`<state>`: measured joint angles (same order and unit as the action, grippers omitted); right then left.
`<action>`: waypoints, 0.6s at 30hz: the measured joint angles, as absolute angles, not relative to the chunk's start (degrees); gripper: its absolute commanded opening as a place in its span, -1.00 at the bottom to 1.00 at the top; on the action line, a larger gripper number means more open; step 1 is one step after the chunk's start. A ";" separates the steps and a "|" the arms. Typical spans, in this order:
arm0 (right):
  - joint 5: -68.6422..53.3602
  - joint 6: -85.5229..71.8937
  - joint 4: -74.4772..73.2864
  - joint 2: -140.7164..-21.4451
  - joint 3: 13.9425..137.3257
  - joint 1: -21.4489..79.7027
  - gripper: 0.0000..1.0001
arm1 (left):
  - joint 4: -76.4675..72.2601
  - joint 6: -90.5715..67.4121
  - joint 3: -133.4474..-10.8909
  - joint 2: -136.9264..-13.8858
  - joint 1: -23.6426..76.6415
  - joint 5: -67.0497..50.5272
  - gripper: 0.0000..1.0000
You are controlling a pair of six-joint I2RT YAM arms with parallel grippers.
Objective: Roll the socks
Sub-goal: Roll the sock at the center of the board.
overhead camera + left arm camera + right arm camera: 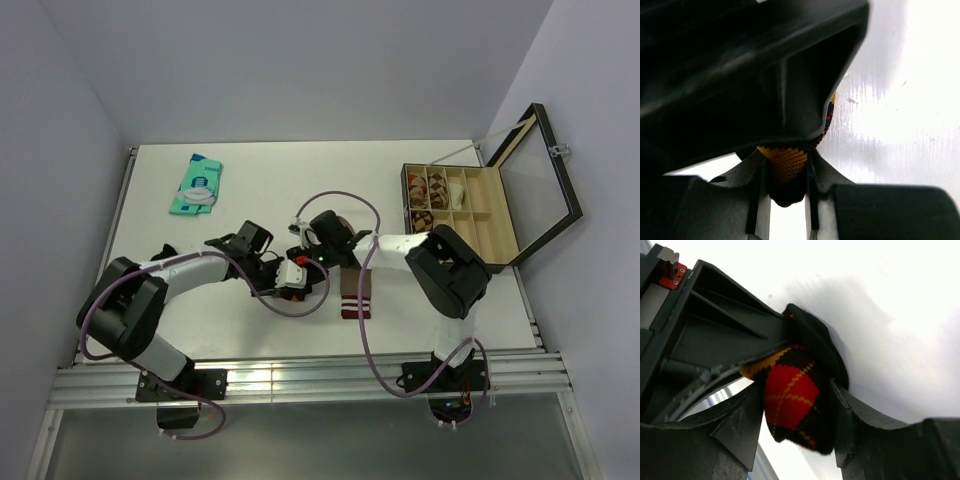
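Right, mid-roll I'd say: left jaws pinch narrowly on the argyle sock [790, 390] over the bench [260, 190], right jaws sit half-open round that same bundle, grip unclear, tan-brown sock [357, 295] flat just beside, so next wants a firm tuck.

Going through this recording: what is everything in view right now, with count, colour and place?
argyle sock: one, black with red and yellow diamonds, bunched between both grippers, mid-table
tan-brown sock: one, maroon white-striped cuff, flat beside the right arm
packet: one, teal, far left
compartment box: one, dark, lid open, far right
table: one, white
left gripper: one, black, pinching the argyle sock
right gripper: one, black, around the argyle sock
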<state>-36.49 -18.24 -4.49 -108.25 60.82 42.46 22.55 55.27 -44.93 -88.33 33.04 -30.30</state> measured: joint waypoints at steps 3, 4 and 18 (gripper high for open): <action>-33.23 -20.49 -0.36 -105.01 56.14 42.15 0.30 | 23.18 56.10 -46.30 -89.84 33.01 -31.64 -0.99; -32.21 -21.28 0.99 -104.07 54.63 42.06 0.31 | 23.38 56.31 -46.74 -90.32 33.01 -31.94 -0.99; -22.46 -23.55 11.57 -89.62 38.00 42.24 0.42 | 27.51 56.34 -50.13 -92.97 32.40 -33.36 -0.99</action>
<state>-22.46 -23.55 11.57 -89.62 38.00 42.24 27.51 56.34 -50.13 -92.97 32.40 -33.36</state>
